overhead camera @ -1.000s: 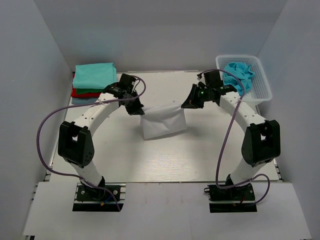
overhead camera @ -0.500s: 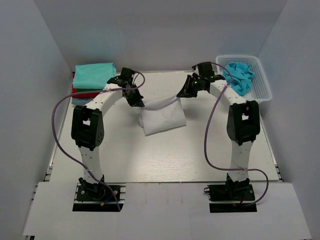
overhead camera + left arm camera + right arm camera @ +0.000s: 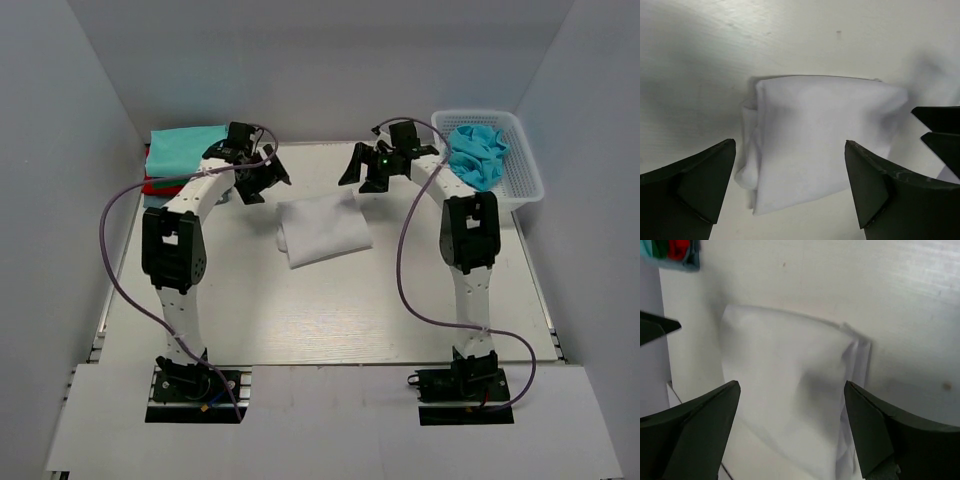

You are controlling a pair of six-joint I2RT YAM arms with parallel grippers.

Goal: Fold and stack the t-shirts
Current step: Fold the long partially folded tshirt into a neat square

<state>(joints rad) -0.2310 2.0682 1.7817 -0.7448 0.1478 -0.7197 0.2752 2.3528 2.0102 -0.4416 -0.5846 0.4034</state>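
A white t-shirt (image 3: 322,230) lies folded in a rough rectangle on the table's middle, with nothing holding it. My left gripper (image 3: 262,178) hovers just beyond its far left corner, jaws wide open and empty. My right gripper (image 3: 358,170) hovers beyond the far right corner, also open and empty. In the left wrist view the white t-shirt (image 3: 820,140) lies below and between the spread fingers of the left gripper (image 3: 790,145). The right wrist view shows the same t-shirt (image 3: 790,390) under the open right gripper (image 3: 792,385). Folded t-shirts, teal (image 3: 187,150) over red (image 3: 160,185), are stacked at the far left.
A white lattice basket (image 3: 527,170) stands at the far right with a crumpled light blue t-shirt (image 3: 478,150) inside. Grey walls close in the table on three sides. Purple cables loop off both arms.
Both grippers were shut on the white t-shirt's far corners, carrying that edge away from the bases. Now both have opened and let go, and the shirt lies folded flat.
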